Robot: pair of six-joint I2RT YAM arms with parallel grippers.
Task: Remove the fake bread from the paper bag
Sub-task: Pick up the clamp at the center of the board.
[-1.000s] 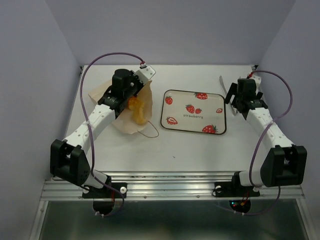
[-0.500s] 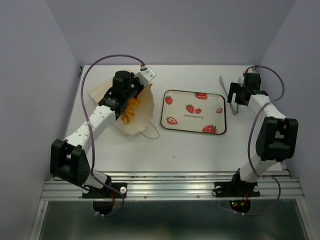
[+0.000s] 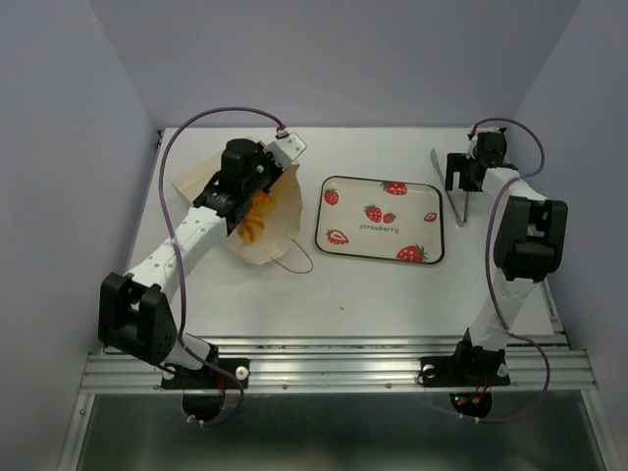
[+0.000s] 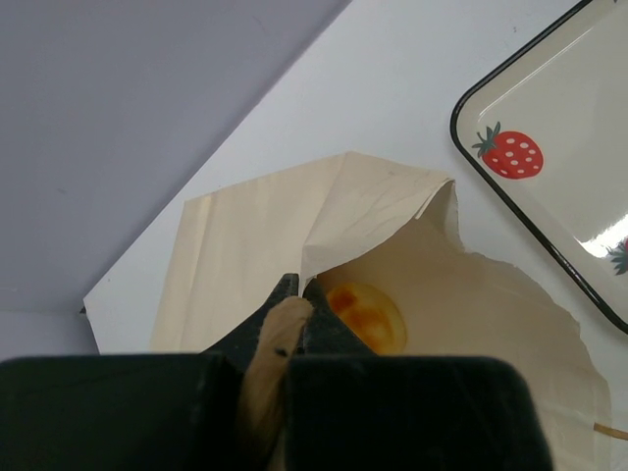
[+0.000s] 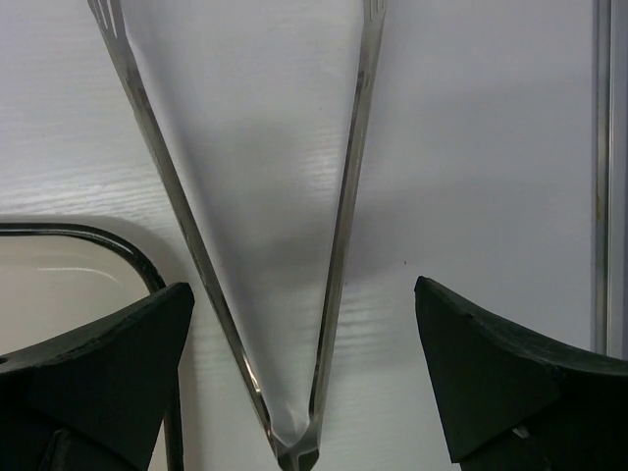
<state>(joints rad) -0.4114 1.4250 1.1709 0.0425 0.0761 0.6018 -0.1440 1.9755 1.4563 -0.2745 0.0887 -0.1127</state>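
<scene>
The cream paper bag (image 3: 285, 211) lies on its side at the far left, its mouth facing the tray. Glossy orange fake bread (image 3: 257, 218) shows inside it. My left gripper (image 3: 253, 191) is shut on the bag's upper cord handle and holds it up. In the left wrist view the gripper (image 4: 291, 312) pinches the bag's cord handle, and one orange roll (image 4: 365, 316) lies just inside. My right gripper (image 3: 459, 182) is open at the far right, over metal tongs. In the right wrist view the gripper (image 5: 304, 378) straddles them and holds nothing.
A strawberry-print tray (image 3: 412, 211) sits mid-table, and its corner shows in both wrist views (image 4: 549, 128) (image 5: 59, 235). Metal tongs (image 3: 458, 208) lie right of it, spread in a V (image 5: 348, 196). The bag's other brown cord handle (image 3: 294, 261) trails toward me. A rail (image 5: 601, 177) marks the table's right edge.
My right arm has folded back toward the far right corner and now hangs over the tongs. My left gripper has hardly moved.
</scene>
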